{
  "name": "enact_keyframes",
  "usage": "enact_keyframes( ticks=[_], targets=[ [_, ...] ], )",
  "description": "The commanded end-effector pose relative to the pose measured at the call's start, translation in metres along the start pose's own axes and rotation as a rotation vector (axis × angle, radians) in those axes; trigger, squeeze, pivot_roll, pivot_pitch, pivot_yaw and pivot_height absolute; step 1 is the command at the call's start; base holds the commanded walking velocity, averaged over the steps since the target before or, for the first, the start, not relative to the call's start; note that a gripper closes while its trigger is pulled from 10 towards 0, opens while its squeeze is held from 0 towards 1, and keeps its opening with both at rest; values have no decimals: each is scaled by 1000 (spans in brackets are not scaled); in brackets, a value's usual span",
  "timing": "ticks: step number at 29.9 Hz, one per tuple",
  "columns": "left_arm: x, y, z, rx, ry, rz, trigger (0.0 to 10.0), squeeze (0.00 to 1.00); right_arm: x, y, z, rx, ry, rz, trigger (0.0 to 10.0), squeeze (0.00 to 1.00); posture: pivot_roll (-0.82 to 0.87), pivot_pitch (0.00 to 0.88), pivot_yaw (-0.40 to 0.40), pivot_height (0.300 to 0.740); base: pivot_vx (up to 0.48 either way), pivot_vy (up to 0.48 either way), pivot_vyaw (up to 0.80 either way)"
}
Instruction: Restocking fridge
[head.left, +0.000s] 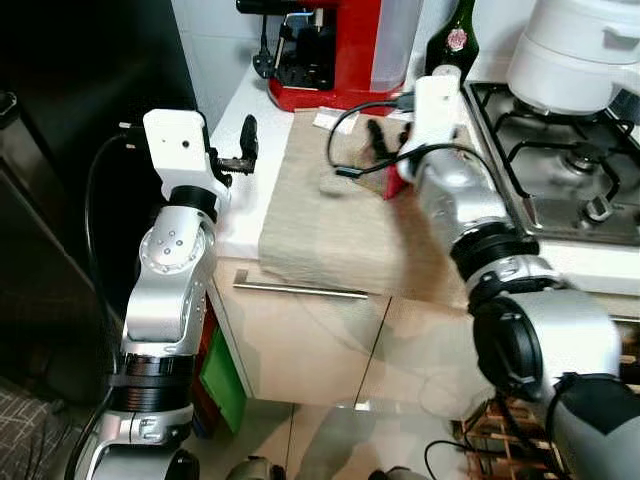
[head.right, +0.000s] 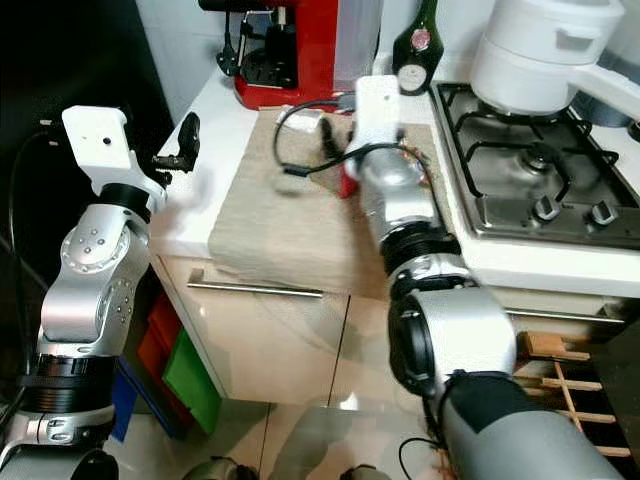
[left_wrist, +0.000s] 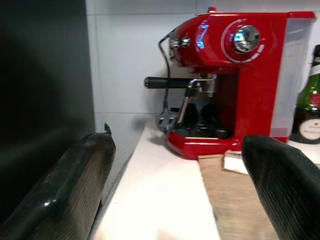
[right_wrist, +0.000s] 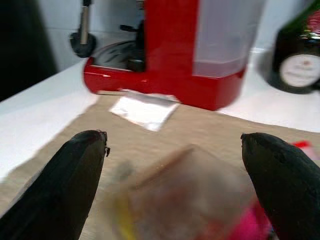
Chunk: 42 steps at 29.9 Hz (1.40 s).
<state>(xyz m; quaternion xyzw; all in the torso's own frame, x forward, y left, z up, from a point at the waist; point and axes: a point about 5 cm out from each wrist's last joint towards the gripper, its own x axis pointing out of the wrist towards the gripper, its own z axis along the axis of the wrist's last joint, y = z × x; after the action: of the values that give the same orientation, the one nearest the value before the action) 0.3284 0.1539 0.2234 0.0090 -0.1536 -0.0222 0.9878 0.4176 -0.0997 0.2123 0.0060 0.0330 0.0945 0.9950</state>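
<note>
The thing I'm after is a small packet (right_wrist: 192, 200) lying on the beige cloth (head.left: 330, 235) that covers the white countertop (head.left: 240, 150). In the right wrist view it sits blurred between my spread fingers (right_wrist: 65, 190), clear wrapping with pink and yellow showing; I can't tell what it holds. From the head cameras I catch just a red edge of it beside the right arm.

My right gripper (right_wrist: 180, 175) hangs over the packet with its fingers wide apart, one on each side, nothing between them closed yet. The tips don't touch the cloth yet.

My left gripper (left_wrist: 180, 190) is raised near the counter's left edge, fingers also spread and empty, facing the red espresso machine (left_wrist: 235, 75) at the back wall. Beside that machine stands a dark green bottle (head.left: 455, 40), and a small white sachet (right_wrist: 145, 111) lies on the cloth just in front of the machine's base. To the right is the gas hob (head.left: 560, 160) with a white appliance (head.left: 580, 50) on it. A dark tall surface, possibly the fridge (head.left: 70, 150), rises at my left.

As I judge it, the restocking has barely begun: nothing is in hand, nothing carried. Still ahead are closing on the packet, lifting it, turning left and putting it inside.
</note>
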Motion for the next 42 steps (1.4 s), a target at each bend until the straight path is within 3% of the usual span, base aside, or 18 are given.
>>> enact_keyframes(
  ticks=[1,7,11,15,16,19,20,26,34,42],
  targets=[
    [1,1,4,11,-10,7,10000,0,1,-3,13,3,-43,1,10000,0,19,0,-8,740,0,0,0],
    [2,-2,3,7,-5,4,10000,0,-6,-40,30,-102,-174,-187,10000,0,7,0,-8,740,0,0,0],
    [3,-2,2,5,-2,4,10000,0,-10,-54,36,-108,-208,-246,10000,0,4,0,-8,740,0,0,0],
    [3,-3,2,1,-2,5,10000,0,-11,-66,30,-122,-151,-226,10000,0,3,0,-11,740,0,0,0],
    [3,-3,2,-1,-1,7,10000,0,-10,-67,24,-125,-83,-176,10000,0,1,0,-13,740,0,0,0],
    [3,-3,2,-1,0,8,10000,0,-10,-67,20,-123,-44,-147,10000,0,0,0,-14,740,0,0,0],
    [3,-3,1,-2,1,8,10000,0,-12,-75,15,-93,11,-151,10000,0,-1,0,-16,740,0,0,0],
    [4,-2,1,1,-1,14,10000,0,-19,-98,8,-34,101,-183,10000,0,-4,0,-24,740,0,0,0],
    [5,1,0,1,-4,26,10000,0,-23,-106,-1,51,200,-166,10000,0,-6,0,-28,740,0,0,0],
    [7,2,0,0,-7,40,10000,0,-21,-87,-20,66,284,-73,10000,0,-6,0,-39,740,0,0,0]
  ],
)
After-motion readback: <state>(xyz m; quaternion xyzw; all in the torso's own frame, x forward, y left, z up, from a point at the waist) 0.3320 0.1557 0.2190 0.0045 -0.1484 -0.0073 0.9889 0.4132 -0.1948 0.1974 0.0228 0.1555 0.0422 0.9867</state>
